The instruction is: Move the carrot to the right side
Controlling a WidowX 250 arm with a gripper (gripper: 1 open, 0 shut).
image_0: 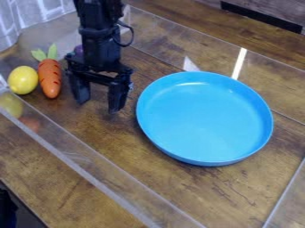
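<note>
Your gripper (98, 93) points straight down over the wooden table (107, 169), jaws spread wide with nothing between them. Its black fingers (117, 96) hang close to the tabletop, though you cannot tell from this view whether the tips touch it. Just to the gripper's left in the picture lies the carrot (50, 78), orange body flat on the table with its green top pointing away from the camera; it sits close beside the nearest finger but apart from it. Touching or nearly touching the carrot's far side from the gripper is a yellow fruit (23, 79). On the gripper's other side, to the right in the picture and a little nearer the camera, rests a blue plate (256, 134), holding nothing, its rim near the fingers without meeting them. Behind the gripper a bit of something purple (77, 50) shows, mostly hidden by the arm
</note>
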